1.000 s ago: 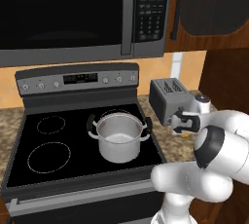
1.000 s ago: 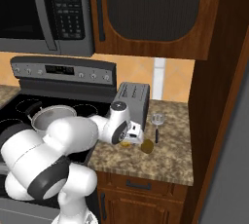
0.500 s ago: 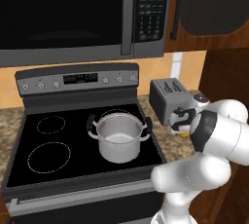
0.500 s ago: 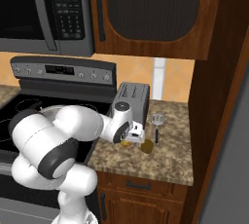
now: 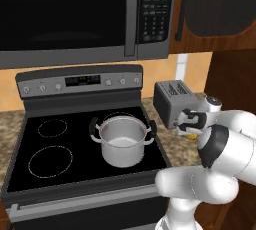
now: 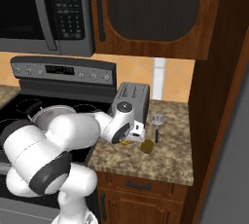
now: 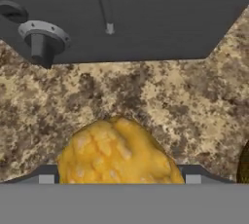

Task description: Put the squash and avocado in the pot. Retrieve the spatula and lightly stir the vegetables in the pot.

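Note:
The squash [image 7: 116, 154], a bumpy yellow-orange lump, lies on the speckled counter right under my hand, between the two spread finger tips. My gripper [image 7: 119, 179] is open and low over it, just in front of the toaster; it is also seen as the gripper [image 6: 132, 138] and the gripper [image 5: 192, 126]. A sliver of the squash [image 6: 125, 143] shows beneath the hand. The olive-brown avocado [image 6: 147, 146] rests just right of it. The spatula [image 6: 157, 124] lies on the counter behind the avocado. The steel pot [image 5: 123, 139] stands on the stove with nothing in it.
The grey toaster [image 5: 172, 103] stands close behind the hand, and the toaster [image 7: 121, 13] spans the top of the hand view. The black stovetop [image 5: 55, 149] lies left of the counter. A dark wood cabinet wall [image 6: 219, 101] bounds the counter on the right.
The hand has shifted slightly toward the toaster, and the arm's elbow has swung outward. Pot, avocado and spatula have not moved.

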